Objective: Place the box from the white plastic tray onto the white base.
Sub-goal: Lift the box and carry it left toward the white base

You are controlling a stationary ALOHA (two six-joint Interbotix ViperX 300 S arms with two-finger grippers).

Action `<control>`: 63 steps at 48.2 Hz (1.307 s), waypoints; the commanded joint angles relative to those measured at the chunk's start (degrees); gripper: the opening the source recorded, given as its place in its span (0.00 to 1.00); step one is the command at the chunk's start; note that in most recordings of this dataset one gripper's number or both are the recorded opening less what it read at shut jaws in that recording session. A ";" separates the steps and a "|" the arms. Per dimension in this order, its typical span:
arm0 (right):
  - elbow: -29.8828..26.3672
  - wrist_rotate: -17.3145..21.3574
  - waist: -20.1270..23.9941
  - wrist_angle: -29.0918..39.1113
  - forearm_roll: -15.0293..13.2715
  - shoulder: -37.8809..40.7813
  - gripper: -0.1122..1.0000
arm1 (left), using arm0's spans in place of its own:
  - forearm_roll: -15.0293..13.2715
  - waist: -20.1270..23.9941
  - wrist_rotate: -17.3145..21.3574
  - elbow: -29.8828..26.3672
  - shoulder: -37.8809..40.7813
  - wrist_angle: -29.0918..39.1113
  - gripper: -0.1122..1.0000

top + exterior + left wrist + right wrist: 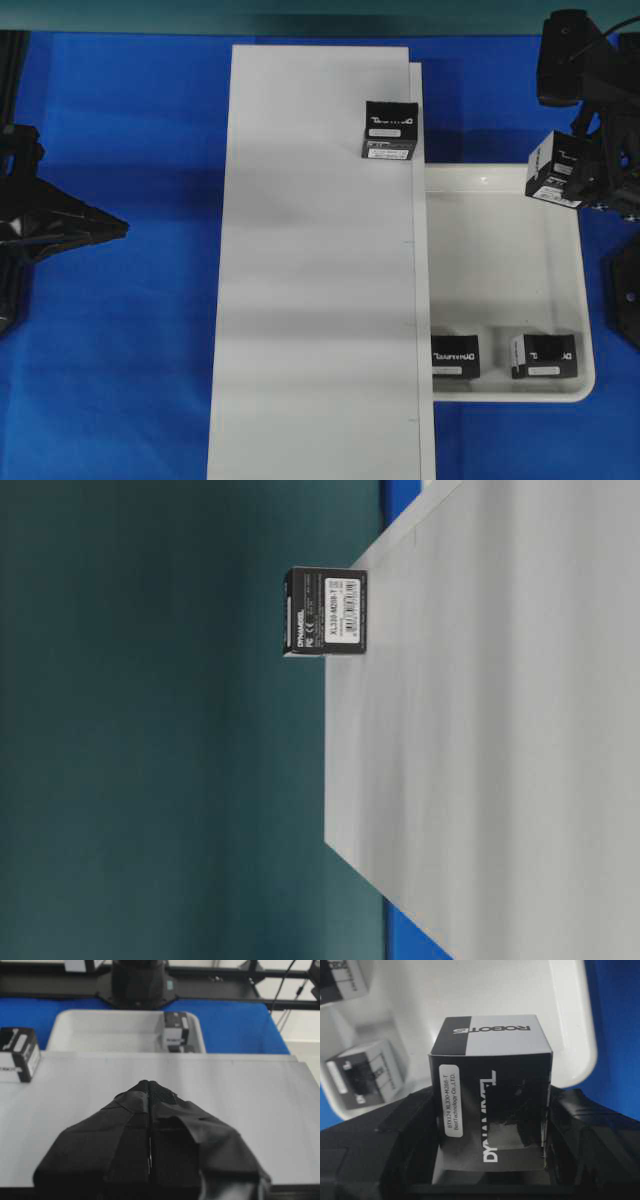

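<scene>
Hovering box (557, 170) over tray rim (500, 176)

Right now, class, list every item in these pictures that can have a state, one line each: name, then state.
Right gripper: shut on a small black cardboard box.
Held black box: lifted, tilted, above the tray's far corner.
Left gripper: shut, empty.
Black box on the long matte white base: resting upright near its far edge.
Two black boxes: resting inside the glossy white plastic tray.
</scene>
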 commanded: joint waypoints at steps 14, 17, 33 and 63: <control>-9.76 4.92 6.15 3.43 0.44 2.29 0.62 | 0.09 -0.09 -0.09 -1.67 0.44 -0.26 0.03; -11.51 5.36 7.03 3.69 0.44 3.34 0.62 | 0.09 -0.09 0.00 -1.76 0.44 -0.18 0.03; -21.53 6.15 10.46 5.63 0.44 15.12 0.62 | 0.09 -0.09 -0.09 -1.85 0.44 -0.26 0.03; -27.07 1.23 14.41 -0.97 0.18 30.32 0.62 | 0.09 -0.09 -0.09 -1.85 0.44 -0.18 0.03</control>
